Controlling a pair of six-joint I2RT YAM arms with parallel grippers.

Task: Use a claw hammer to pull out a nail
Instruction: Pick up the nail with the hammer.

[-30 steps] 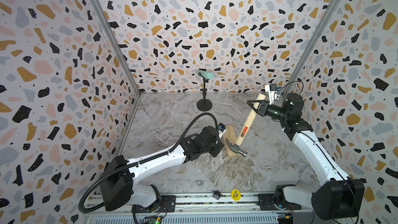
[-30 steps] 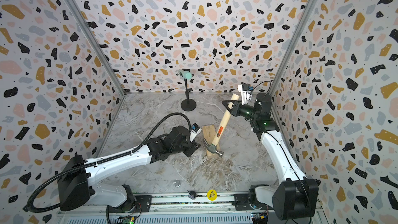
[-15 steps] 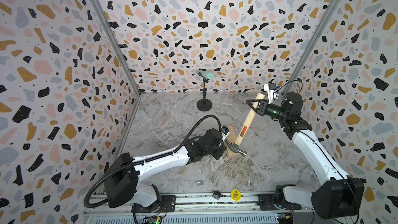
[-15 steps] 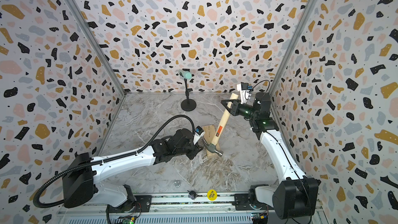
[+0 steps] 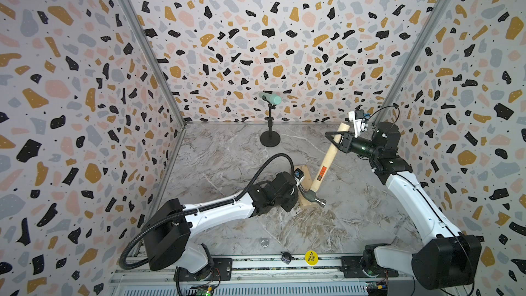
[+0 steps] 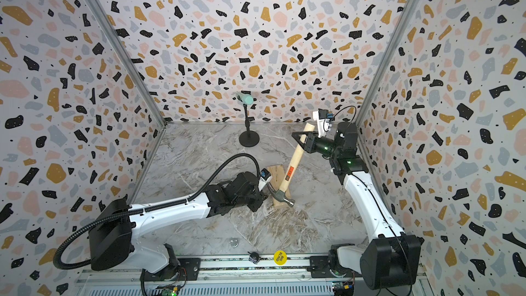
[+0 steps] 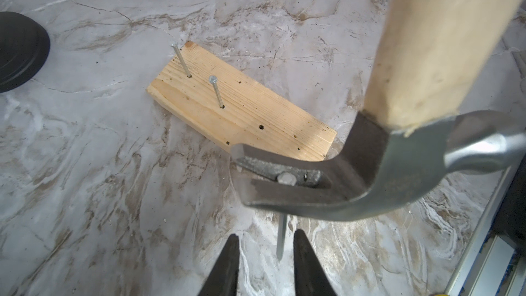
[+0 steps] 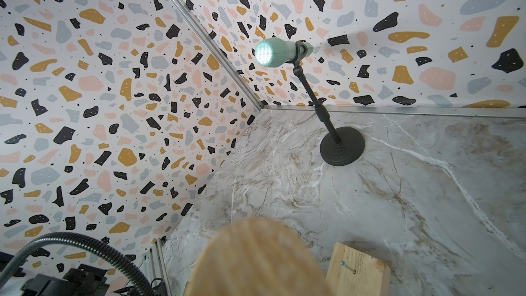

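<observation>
This is a lab-style robot test booth. Speckled terrazzo-print walls [image 5: 85, 81] joined by metal corner strips [image 5: 148, 49] close in a marble-look tabletop [image 5: 227, 149]. A left robot arm [image 5: 222, 212] and a right robot arm [image 5: 412, 203] stand on a metal rail [image 5: 256, 264] at its front, and a small lit lamp [image 5: 271, 99] stands at the back.

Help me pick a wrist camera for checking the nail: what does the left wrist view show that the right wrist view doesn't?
Only the left wrist view shows the steel head of the claw hammer, the nail caught in its claw with the shank hanging free of the wooden block, and the left hand, fingers apart. Only the right wrist view shows the green head of the stand, the patterned walls and the handle's butt end. Both show the block, a standing nail in it, the stand's black base and the marble table.
</observation>
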